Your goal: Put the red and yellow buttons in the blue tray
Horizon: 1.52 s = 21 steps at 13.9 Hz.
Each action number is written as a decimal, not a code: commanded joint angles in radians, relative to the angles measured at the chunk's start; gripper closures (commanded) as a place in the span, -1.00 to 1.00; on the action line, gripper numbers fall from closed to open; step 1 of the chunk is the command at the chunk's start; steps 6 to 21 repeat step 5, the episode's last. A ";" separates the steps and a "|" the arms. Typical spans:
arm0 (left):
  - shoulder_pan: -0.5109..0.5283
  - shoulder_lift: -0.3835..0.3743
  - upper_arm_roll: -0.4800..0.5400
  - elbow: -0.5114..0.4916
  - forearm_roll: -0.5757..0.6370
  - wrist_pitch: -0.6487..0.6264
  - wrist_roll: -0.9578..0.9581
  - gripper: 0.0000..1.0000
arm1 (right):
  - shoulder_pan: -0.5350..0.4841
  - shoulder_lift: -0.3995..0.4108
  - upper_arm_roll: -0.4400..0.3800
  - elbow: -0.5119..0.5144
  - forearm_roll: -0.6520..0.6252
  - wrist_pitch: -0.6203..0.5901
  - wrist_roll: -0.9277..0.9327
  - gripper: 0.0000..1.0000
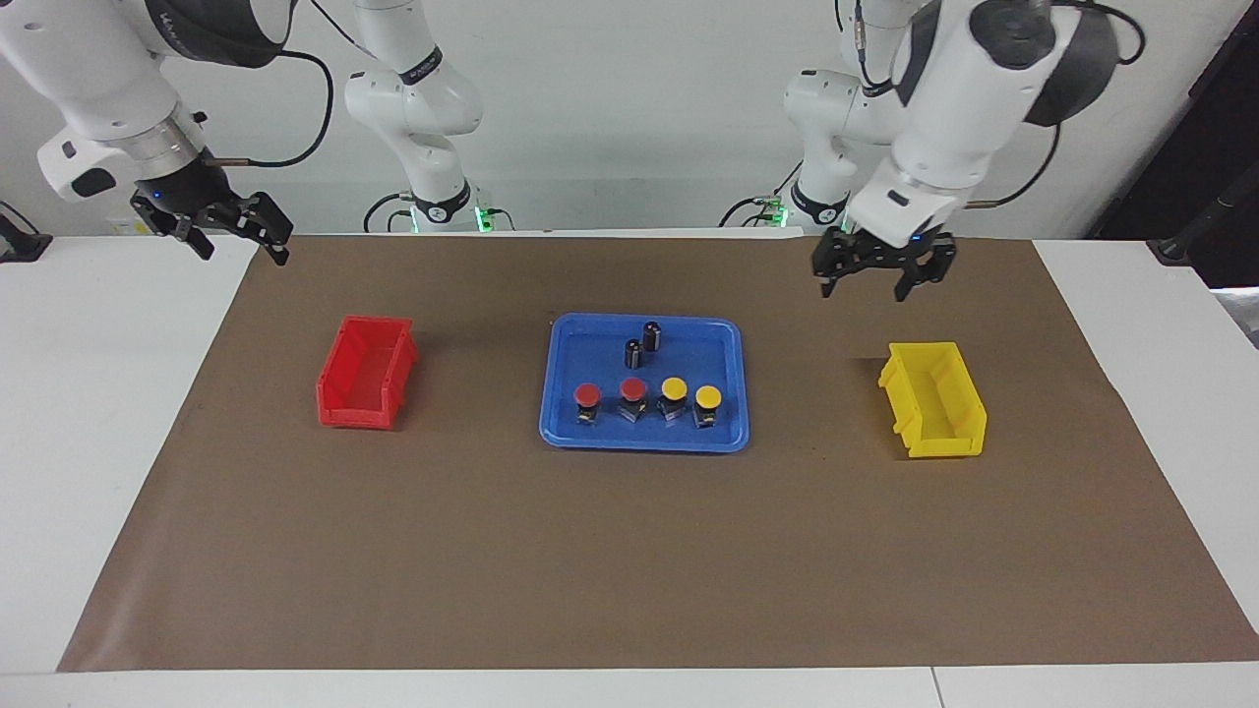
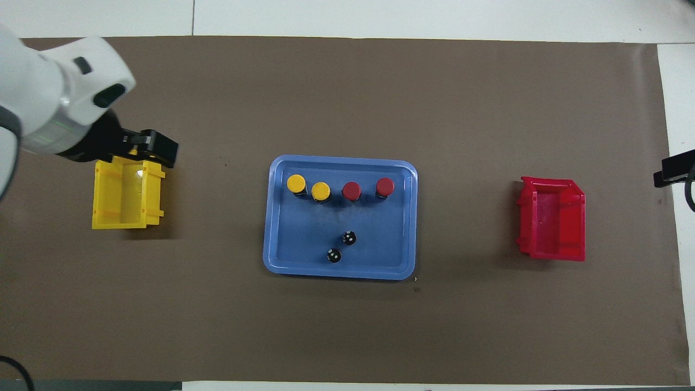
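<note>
White wall up top, a white table (image 1: pixel 118 413) spread with a brown mat (image 1: pixel 629 551), and we're looking at the blue tray (image 1: pixel 566 418) in the middle of it, long side running from one arm's end toward the other. Inside, the four buttons (image 1: pixel 641 393) stand upright in a row along that length on the tray's edge farther from the robots, caps up. Two dark cylinders (image 1: pixel 641 344) stand nearer the robots. The left gripper (image 1: pixel 883 278) hangs spread wide and empty above the mat near the yellow bin (image 1: pixel 934 401); the right gripper (image 1: pixel 228 239) waits open, empty, well apart from the tray past the red bin (image 1: pixel 364 372).
</note>
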 commanded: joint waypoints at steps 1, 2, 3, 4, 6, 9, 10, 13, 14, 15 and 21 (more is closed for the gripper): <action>0.096 -0.011 -0.008 -0.005 0.013 -0.013 0.098 -1.00 | -0.006 -0.024 0.000 -0.026 0.008 -0.006 -0.019 -1.00; 0.112 -0.011 -0.009 -0.006 0.013 0.001 0.114 -1.00 | -0.006 -0.024 0.000 -0.026 0.008 -0.006 -0.019 -1.00; 0.121 -0.011 -0.009 -0.006 0.011 0.005 0.132 -1.00 | -0.006 -0.023 0.000 -0.024 0.008 -0.006 -0.019 -1.00; 0.136 -0.011 -0.009 -0.009 0.011 0.016 0.146 -1.00 | -0.005 -0.024 0.000 -0.026 0.008 -0.006 -0.019 -1.00; 0.139 -0.011 -0.009 -0.011 0.011 0.016 0.146 -1.00 | -0.005 -0.024 0.000 -0.024 0.008 -0.006 -0.019 -1.00; 0.139 -0.011 -0.009 -0.011 0.011 0.016 0.146 -1.00 | -0.005 -0.024 0.000 -0.024 0.008 -0.006 -0.019 -1.00; 0.139 -0.011 -0.009 -0.011 0.011 0.016 0.146 -1.00 | -0.005 -0.024 0.000 -0.024 0.008 -0.006 -0.019 -1.00; 0.139 -0.011 -0.009 -0.011 0.011 0.016 0.146 -1.00 | -0.005 -0.024 0.000 -0.024 0.008 -0.006 -0.019 -1.00; 0.139 -0.011 -0.009 -0.011 0.011 0.016 0.146 -1.00 | -0.005 -0.024 0.000 -0.024 0.008 -0.006 -0.019 -1.00; 0.139 -0.011 -0.009 -0.011 0.011 0.016 0.146 -1.00 | -0.005 -0.024 0.000 -0.024 0.008 -0.006 -0.019 -1.00; 0.139 -0.011 -0.009 -0.011 0.011 0.016 0.146 -1.00 | -0.005 -0.024 0.000 -0.024 0.008 -0.006 -0.019 -1.00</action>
